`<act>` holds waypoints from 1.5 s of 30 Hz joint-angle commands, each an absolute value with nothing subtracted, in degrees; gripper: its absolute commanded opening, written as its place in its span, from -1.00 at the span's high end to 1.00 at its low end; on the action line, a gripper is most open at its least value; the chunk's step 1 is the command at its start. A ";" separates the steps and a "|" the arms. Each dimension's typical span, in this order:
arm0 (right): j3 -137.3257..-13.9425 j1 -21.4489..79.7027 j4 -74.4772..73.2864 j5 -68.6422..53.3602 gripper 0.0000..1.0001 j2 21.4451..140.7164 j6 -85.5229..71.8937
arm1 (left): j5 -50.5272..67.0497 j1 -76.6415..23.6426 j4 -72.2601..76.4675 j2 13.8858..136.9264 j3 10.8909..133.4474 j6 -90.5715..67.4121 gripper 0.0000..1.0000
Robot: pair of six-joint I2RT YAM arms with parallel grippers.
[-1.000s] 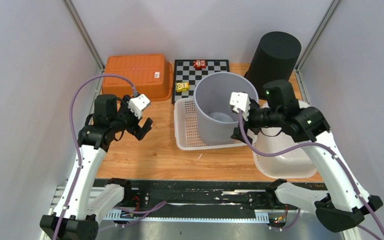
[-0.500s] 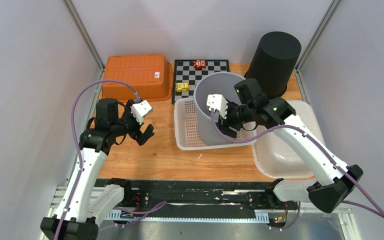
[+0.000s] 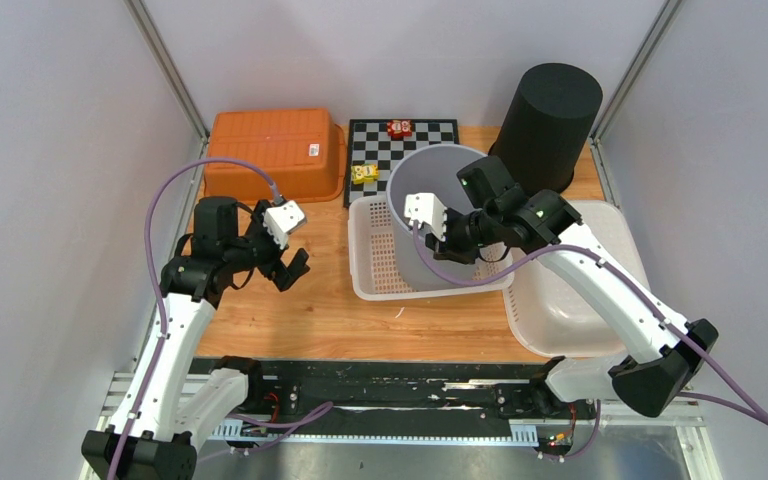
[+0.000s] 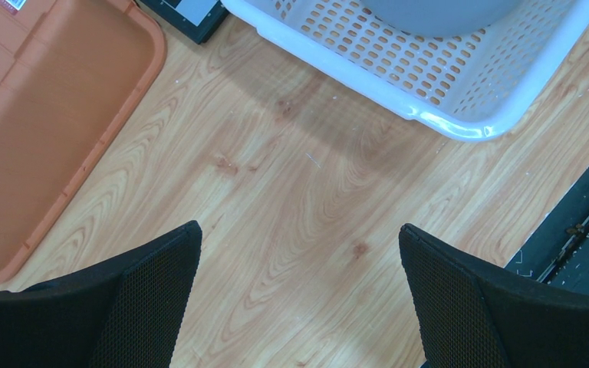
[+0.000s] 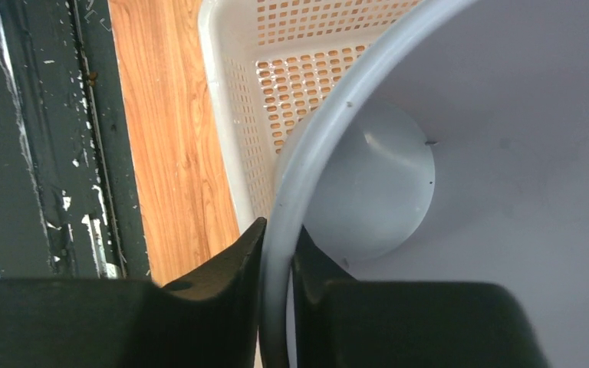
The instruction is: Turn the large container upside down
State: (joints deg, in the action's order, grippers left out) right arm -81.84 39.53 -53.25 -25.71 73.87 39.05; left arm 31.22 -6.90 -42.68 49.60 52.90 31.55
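Two arms are in view, and only one is engaged. We find the right gripper (image 5: 278,244) set over the near rim of the large container (image 3: 430,175), one finger outside the wall and one inside. Both press against the grey plastic in the right wrist view, so we record it as clamped on the rim. The left gripper (image 4: 299,234) hangs above the bare table (image 4: 299,153) with its jaws spread wide and nothing between them. It is well apart from the container, with the overturned orange tub (image 3: 275,150) near it.

The container stands upright, mouth up, inside the white perforated basket (image 3: 372,262). A black cylinder (image 3: 550,110) stands just behind it, and a shallow white tub (image 3: 570,315) lies beside the basket on the right.

In our judgement the step in hand is securing the grasp; lifting and inverting are not yet begun. The next move calls for raising the container clear of the basket walls, rolling the wrist until the mouth faces down, and setting it down where there is room. We note two risks. A one-sided pinch on a thin rim may slip as the weight swings. The basket may be dragged, or the black cylinder struck, during the turn.
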 commanded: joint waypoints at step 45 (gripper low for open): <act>-106.97 43.18 -46.30 -21.86 0.95 72.84 28.33 | 29.32 -6.94 -41.06 48.38 52.34 30.49 -1.00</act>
State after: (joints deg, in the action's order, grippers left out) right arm -103.46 42.26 -52.90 -20.43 73.67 31.22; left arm 29.47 -6.90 -42.11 49.17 52.90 31.16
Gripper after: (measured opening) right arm 0.118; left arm 0.997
